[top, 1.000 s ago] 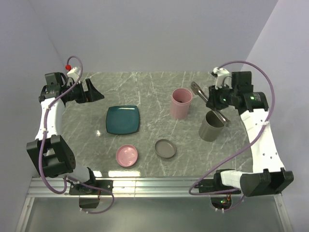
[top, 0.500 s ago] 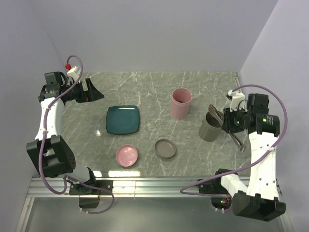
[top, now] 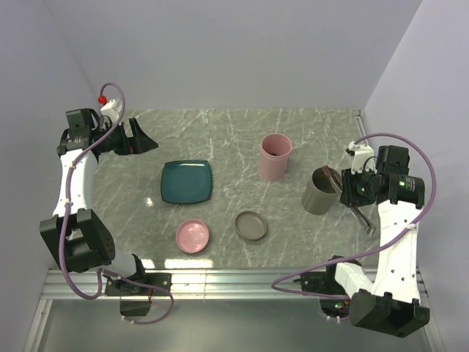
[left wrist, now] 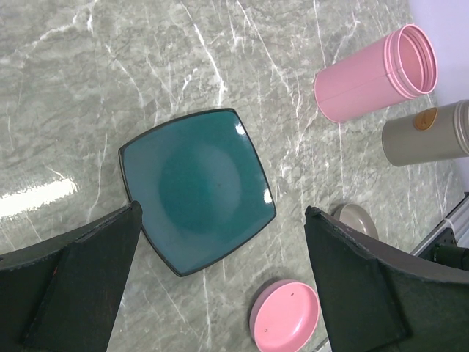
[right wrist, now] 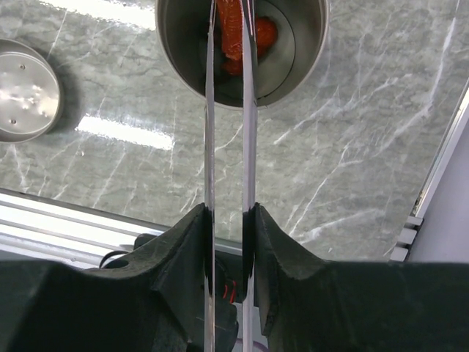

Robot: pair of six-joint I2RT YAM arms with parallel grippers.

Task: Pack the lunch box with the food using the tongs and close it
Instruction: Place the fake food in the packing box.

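My right gripper (right wrist: 226,213) (top: 354,192) is shut on the tongs (right wrist: 209,139) (top: 360,215), pinching the two slim silver arms near mid-length. The tong tips reach into the grey cylindrical lunch box tub (top: 316,196) (right wrist: 308,51). Red-orange food (right wrist: 233,37) lies at the tub's bottom, between and beside the tips. My left gripper (left wrist: 223,213) (top: 143,139) hangs open at the far left, high over the teal plate (left wrist: 194,187) (top: 187,181), which holds no food. The other food pieces are out of view.
A pink cylindrical tub (top: 275,155) (left wrist: 370,73) stands open behind the grey one. A pink lid (top: 193,235) (left wrist: 286,319) and a grey lid (top: 250,225) (right wrist: 26,88) lie near the front edge. Walls close in on the left, back and right.
My right arm has swung from behind the grey tub to its right side, carrying the tongs. Their tips now dip into the tub. The left arm has not moved.
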